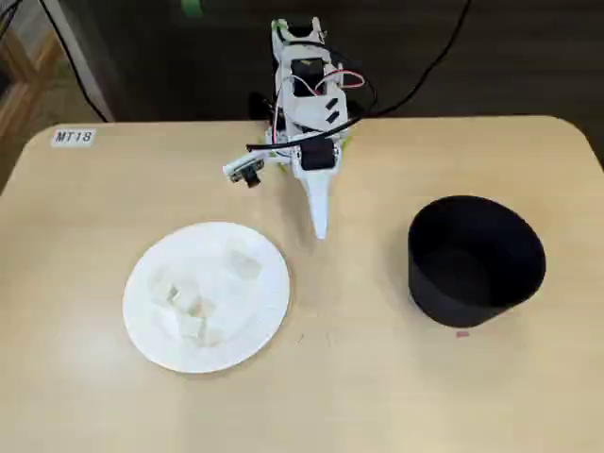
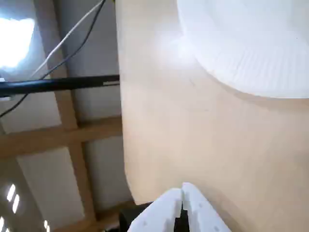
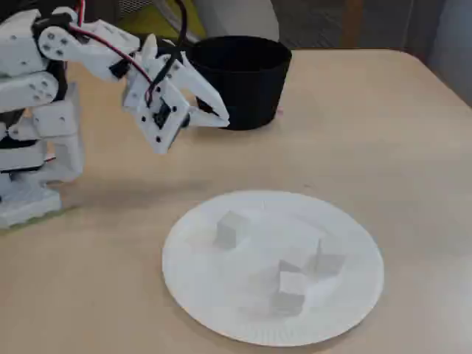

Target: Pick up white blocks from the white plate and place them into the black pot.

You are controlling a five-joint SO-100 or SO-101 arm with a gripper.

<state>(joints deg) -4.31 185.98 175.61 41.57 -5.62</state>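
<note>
Lying on the light wooden bench (image 1: 377, 396): white plate (image 1: 156, 342), round, ribbed rim, carrying the white blocks (image 3: 294, 282), a handful of small off-white cubes spread loosely over its centre, one cube sitting apart toward the arm's side in a fixed view. Standing well apart from the plate: black pot (image 1: 475, 260), upright, tall tapered walls, interior showing only dark, contents not discernible. Hovering above the bare bench between plate and pot, nearer the plate: gripper (image 1: 319, 229), white, pointing down and forward, jaws pressing together at the tips in the wrist view, pinching nothing. Showing in the wrist view: plate rim at upper right, bench edge at left. Sticking to the bench's far corner: label (image 1: 74, 137) reading MT18.
</note>
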